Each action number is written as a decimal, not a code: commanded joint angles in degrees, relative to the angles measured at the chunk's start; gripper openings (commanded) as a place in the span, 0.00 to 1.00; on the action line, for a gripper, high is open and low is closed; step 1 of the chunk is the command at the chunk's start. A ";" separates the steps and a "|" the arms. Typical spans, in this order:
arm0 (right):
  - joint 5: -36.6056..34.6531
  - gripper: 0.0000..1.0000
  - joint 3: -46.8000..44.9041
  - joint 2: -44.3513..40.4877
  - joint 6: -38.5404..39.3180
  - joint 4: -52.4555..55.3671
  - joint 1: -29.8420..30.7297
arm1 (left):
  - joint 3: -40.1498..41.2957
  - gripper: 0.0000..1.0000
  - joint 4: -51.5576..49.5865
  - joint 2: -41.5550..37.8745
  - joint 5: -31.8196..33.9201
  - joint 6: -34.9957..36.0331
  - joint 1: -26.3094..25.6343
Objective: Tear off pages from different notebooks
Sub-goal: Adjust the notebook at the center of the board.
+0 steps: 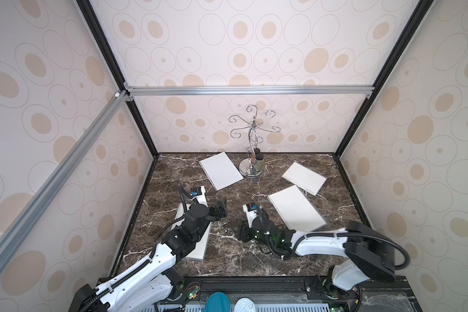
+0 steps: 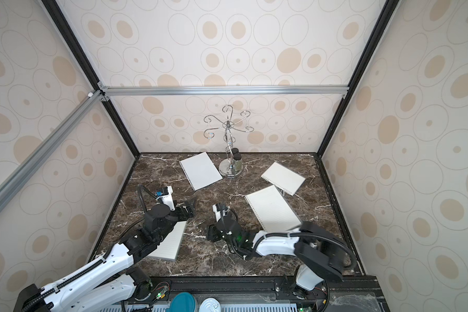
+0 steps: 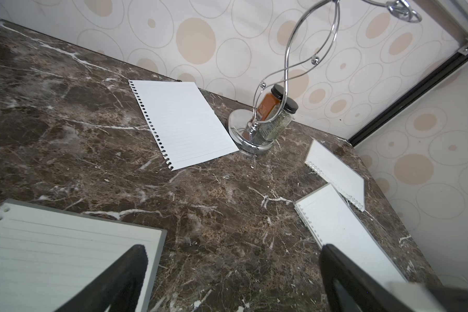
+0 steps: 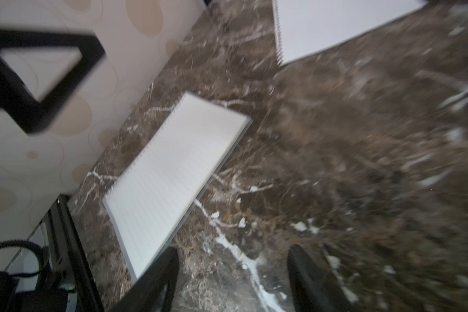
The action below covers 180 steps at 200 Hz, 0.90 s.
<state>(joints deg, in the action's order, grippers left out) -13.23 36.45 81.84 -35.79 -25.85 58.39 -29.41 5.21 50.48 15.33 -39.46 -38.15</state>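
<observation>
Across the marble worktop (image 1: 229, 259) lie three notebooks, likely spread so either arm reaches one: the near notebook (image 1: 199, 248) under the left arm (image 1: 157, 259), the middle notebook (image 1: 296, 209) and the far notebook (image 1: 304, 178) rightward. One loose page (image 1: 221, 170) rests beside a chrome stand (image 1: 250, 167). Both the left tool (image 3: 233, 251) and right tool (image 4: 233, 259) gape empty. Circle-patterned walls (image 1: 254, 54) enclose it.

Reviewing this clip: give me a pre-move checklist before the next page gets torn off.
1. Left jaws open, empty: ok.
2. Right jaws apart, nothing held: ok.
3. Loose page lying flat, not overlapped: ok.
4. Near notebook free from above: not ok, left arm overhangs it.
5. Middle notebook and far notebook separated: not ok, they meet at a corner.
6. Chrome stand clear of the page: cannot tell.
</observation>
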 commanded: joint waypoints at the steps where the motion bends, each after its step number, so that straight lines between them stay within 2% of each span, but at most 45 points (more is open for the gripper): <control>1: -10.26 0.70 -3.74 -6.87 3.41 10.46 -7.96 | 0.92 1.00 5.08 1.57 -4.23 -1.33 0.46; 23: -13.51 0.72 -6.70 -14.99 3.92 17.33 -17.42 | 0.94 1.00 7.58 4.98 -4.62 -3.22 0.61; 40: -16.37 0.80 -8.74 -21.14 4.33 21.51 -23.19 | -0.61 1.00 7.31 7.90 -7.18 -2.75 0.75; 71: -8.70 0.83 -10.74 -24.65 2.99 23.84 -36.48 | 1.96 1.00 14.06 11.96 -11.46 -1.79 0.71; 88: -4.83 0.84 -9.57 -22.60 1.79 25.68 -42.87 | 1.43 1.00 14.18 14.03 -11.99 -2.65 0.72; 113: 4.79 0.84 -7.36 -15.47 0.56 24.20 -51.38 | 0.67 1.00 15.00 17.16 -13.22 -3.97 0.58; 150: 11.03 0.87 -1.57 -3.45 1.42 24.29 -54.98 | -0.68 1.00 19.06 24.69 -16.03 -6.25 -0.33; 180: 17.94 0.87 1.81 1.56 1.12 25.47 -58.87 | -5.69 0.98 17.56 31.51 -17.64 -7.28 -1.99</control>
<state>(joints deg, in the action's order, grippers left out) -2.04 35.73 81.32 -34.22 -1.72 2.13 -30.13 21.69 78.46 -0.14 -44.60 -38.83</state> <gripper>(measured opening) 0.872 0.984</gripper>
